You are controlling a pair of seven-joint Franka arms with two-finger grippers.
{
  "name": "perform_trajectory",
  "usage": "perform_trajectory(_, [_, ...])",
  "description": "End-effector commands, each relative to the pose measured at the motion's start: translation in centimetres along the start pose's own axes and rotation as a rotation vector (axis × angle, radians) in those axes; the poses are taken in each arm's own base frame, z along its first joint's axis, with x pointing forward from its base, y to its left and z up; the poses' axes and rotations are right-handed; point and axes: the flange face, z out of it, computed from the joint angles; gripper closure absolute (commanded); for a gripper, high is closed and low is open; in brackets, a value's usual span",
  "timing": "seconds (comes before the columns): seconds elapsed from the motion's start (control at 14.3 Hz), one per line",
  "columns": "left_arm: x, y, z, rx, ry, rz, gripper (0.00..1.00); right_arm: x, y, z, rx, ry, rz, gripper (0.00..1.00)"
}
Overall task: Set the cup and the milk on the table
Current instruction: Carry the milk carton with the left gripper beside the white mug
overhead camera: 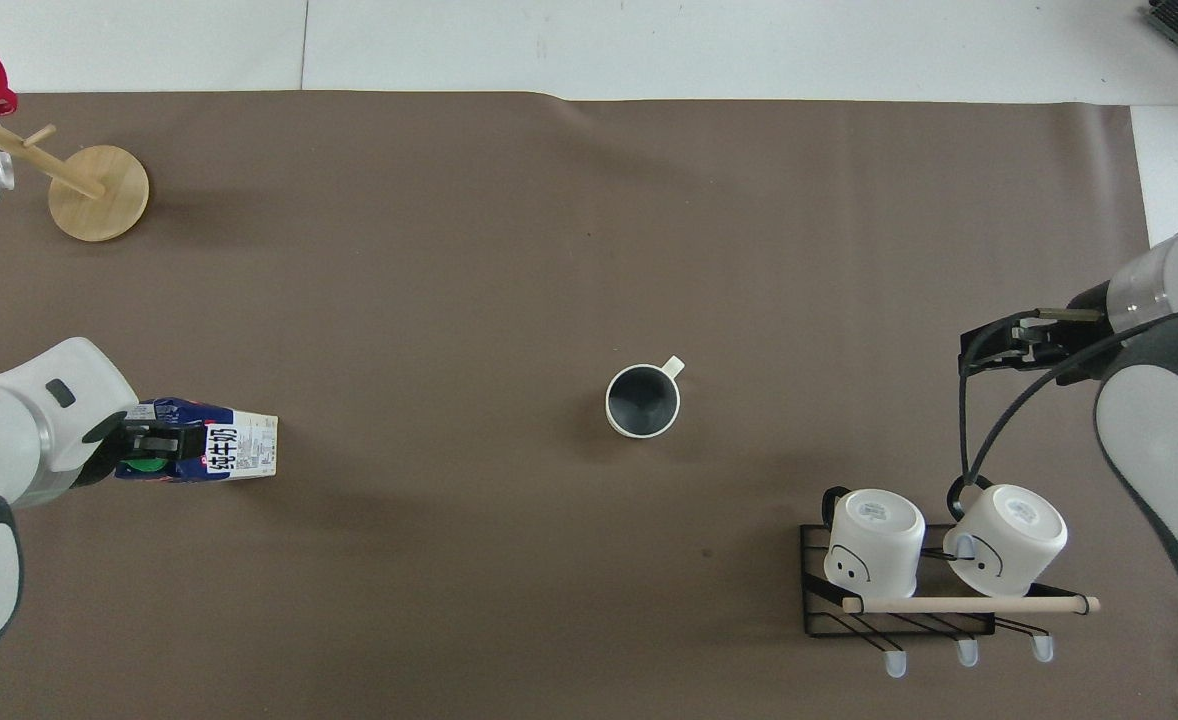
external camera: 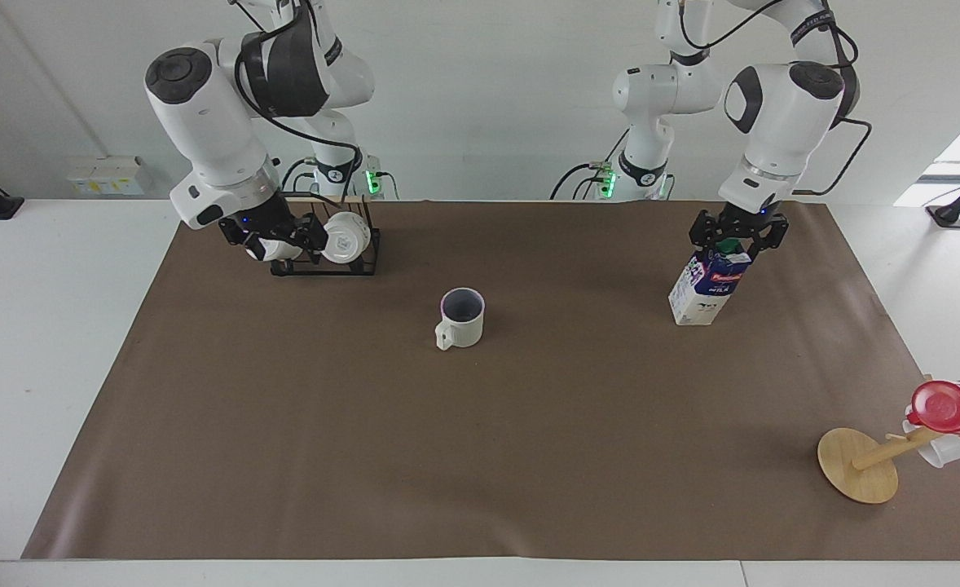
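Two task items on table [external camera: 81, 342]: cup [external camera: 461, 318] upright at centre; milk [external camera: 710, 285] at its 3 o'clock in the facing view, left gripper [external camera: 737, 236] closing on its top. Right gripper [external camera: 272, 240] beside mug rack [external camera: 333, 257], fingers open.

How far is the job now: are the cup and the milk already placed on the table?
Done: the cream-white ceramic mug with a dark inside stands upright, alone, on the brown mat of the white table. In hand: the left end effector is closing around the top of the tall white and dark-blue milk carton, whose base seems to rest on the mat. Left: to grip it, place it and release it. The right end effector is moving beside the black wire mug rack.
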Motion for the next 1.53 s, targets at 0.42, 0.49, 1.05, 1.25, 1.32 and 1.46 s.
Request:
perform_trajectory(0.42, [0.2, -0.3, -1.4, 0.004, 0.005, 0.015, 0.5, 0.0, 2.2, -6.6, -0.01, 0.138, -0.002, 0.0])
perform_trajectory(0.49, [0.4, -0.3, -1.8, 0.003, -0.002, 0.01, 0.52, -0.1, 2.2, -7.5, -0.02, 0.152, -0.003, 0.0])
perform_trajectory(1.05, [2.2, 4.6, -4.6, -0.008, 0.008, -0.081, 0.61, -2.0, 2.3, -13.1, -0.053, 0.153, -0.025, 0.0])
perform_trajectory(1.25, [3.7, 9.7, -5.7, -0.022, -0.001, -0.138, 0.61, -3.3, 1.3, -14.5, -0.052, 0.157, -0.051, 0.0])
perform_trajectory(1.32, [4.4, 11.0, -6.1, -0.027, 0.0, -0.15, 0.61, -3.8, 1.2, -14.5, -0.054, 0.14, -0.058, 0.0])
perform_trajectory(1.46, [5.9, 13.3, -6.8, -0.039, 0.011, -0.144, 0.61, -4.0, 1.9, -14.8, -0.065, 0.13, -0.071, 0.0])
